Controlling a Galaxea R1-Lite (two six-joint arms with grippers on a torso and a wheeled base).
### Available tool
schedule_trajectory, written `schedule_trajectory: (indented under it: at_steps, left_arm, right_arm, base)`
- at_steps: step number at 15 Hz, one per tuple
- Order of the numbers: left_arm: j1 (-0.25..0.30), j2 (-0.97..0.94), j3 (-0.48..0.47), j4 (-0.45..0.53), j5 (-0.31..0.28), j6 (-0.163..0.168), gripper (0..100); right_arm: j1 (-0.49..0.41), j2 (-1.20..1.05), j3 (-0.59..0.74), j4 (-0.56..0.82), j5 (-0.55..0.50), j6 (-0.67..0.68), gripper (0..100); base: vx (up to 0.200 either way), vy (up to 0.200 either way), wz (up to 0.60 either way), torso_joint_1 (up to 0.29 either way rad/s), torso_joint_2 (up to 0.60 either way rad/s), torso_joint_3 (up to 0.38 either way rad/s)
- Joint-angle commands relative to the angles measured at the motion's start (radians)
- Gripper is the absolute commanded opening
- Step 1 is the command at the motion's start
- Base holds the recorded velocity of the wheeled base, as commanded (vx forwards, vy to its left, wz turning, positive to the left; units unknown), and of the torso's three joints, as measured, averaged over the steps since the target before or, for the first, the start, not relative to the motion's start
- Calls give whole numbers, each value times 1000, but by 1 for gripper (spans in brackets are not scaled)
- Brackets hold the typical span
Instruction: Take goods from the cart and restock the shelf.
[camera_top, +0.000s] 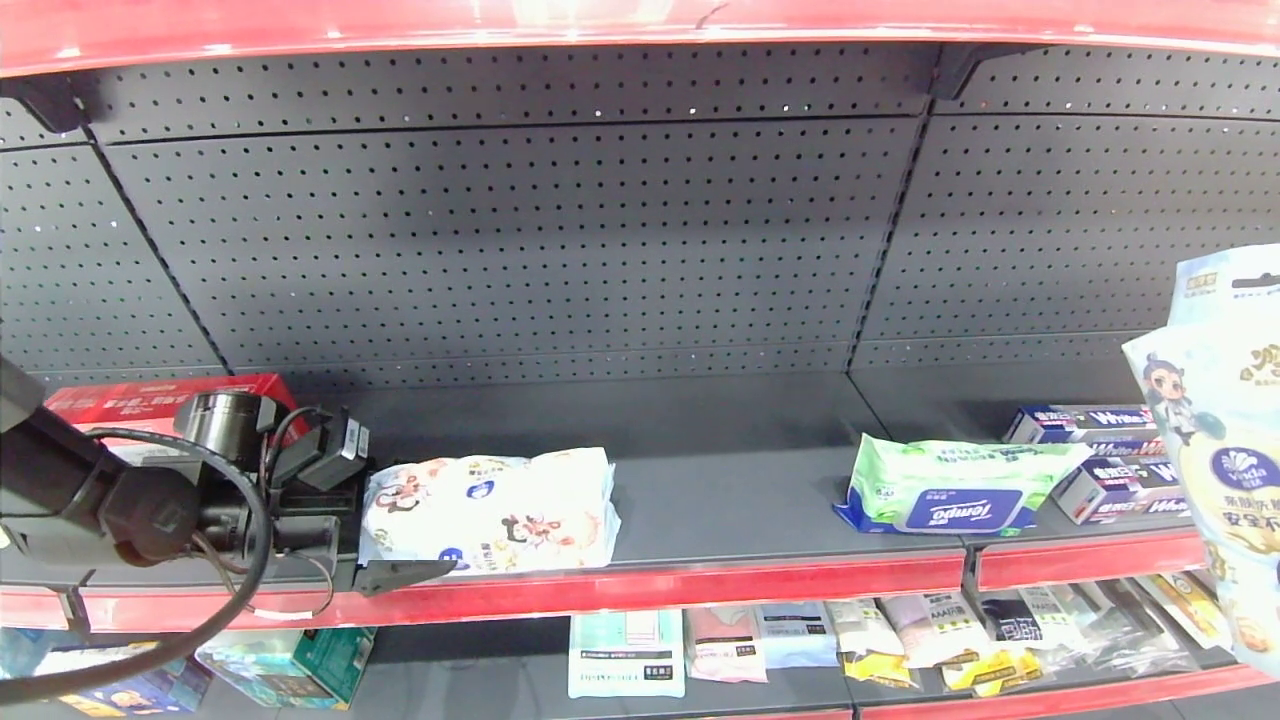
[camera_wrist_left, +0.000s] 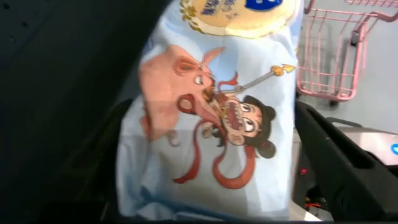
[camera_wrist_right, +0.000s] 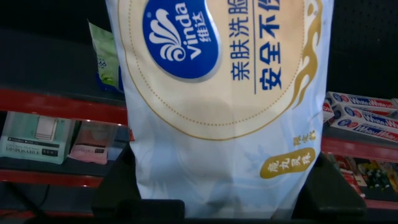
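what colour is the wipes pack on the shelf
The wipes pack is green and white with a dark blue label; best in the head view.

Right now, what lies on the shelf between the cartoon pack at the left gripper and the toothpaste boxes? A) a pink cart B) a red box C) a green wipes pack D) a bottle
C: the green wipes pack lies flat on the shelf, right of the cartoon pack at the left gripper and left of the toothpaste boxes. The right gripper holds its white pouch in the air, farther right.
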Motion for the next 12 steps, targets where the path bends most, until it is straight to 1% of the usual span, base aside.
schedule_trajectory:
  at_steps: [1,3,5,6,7,8,9,11,12]
  left_arm:
    - [9,-13,2,-20,-3,6,100]
    - [37,-28,13,-121,0,5,100]
    - [70,-56,33,-158,2,-6,100]
    - [87,-92,59,-158,0,-21,100]
    - [89,-106,68,-158,0,-30,100]
    - [89,-152,105,-158,0,-66,100]
    - [89,-181,129,-159,-1,-83,100]
    - [89,-226,154,-159,-6,-86,100]
    - [89,-269,169,-156,-6,-98,100]
  right_arm:
    - [0,0,-1,-1,0,-1,0]
    - [0,-1,0,-1,0,-1,0]
    - [0,2,0,-1,2,-1,0]
    - [0,3,-1,-1,2,-1,0]
    - [0,3,-1,-1,2,-1,0]
    - [0,3,-1,-1,2,-1,0]
    - [0,3,-1,-1,2,-1,0]
    - [1,3,0,-1,2,-2,0]
    - [1,0,0,-1,2,-2,0]
  base:
    - [0,0,0,0,0,0]
    - [0,0,0,0,0,0]
    - [0,0,0,0,0,0]
    - [0,0,0,0,0,0]
    - [0,0,0,0,0,0]
    - [0,0,0,0,0,0]
    - [0,0,0,0,0,0]
    - [0,0,0,0,0,0]
    - [0,0,0,0,0,0]
